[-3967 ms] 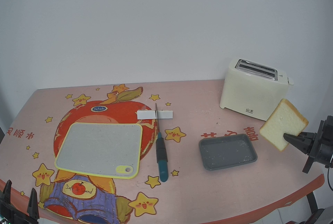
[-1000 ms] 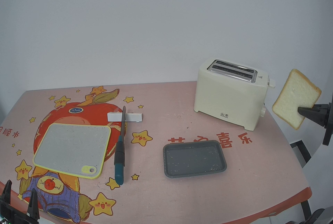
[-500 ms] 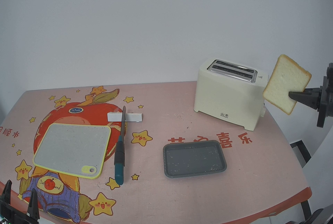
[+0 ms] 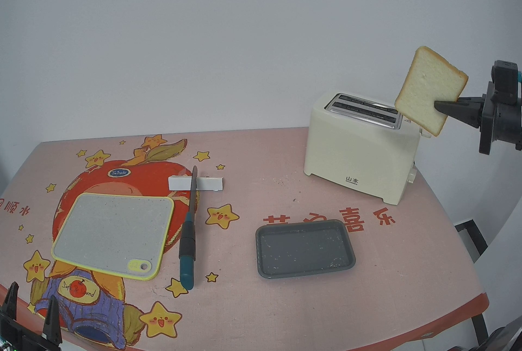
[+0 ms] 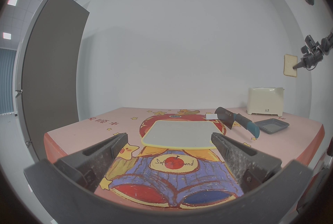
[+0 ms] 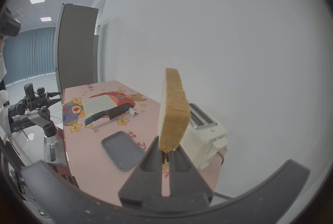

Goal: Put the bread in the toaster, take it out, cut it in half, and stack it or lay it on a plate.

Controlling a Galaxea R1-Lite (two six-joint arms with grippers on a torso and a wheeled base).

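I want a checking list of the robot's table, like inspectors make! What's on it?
surface: pink cartoon-printed table, a few crumbs.
job's things: bread tilted in the air above the toaster's end, not in a slot; both slots empty; knife beside the cutting board; grey tray empty but for crumbs.
clutter: white block propping the knife's blade.
grippers: right gripper shut on the bread's edge; left gripper open, low at the table's near edge.
cables: maybe a dark cord by the toaster; unsure.
surroundings: white wall; tall grey panel.
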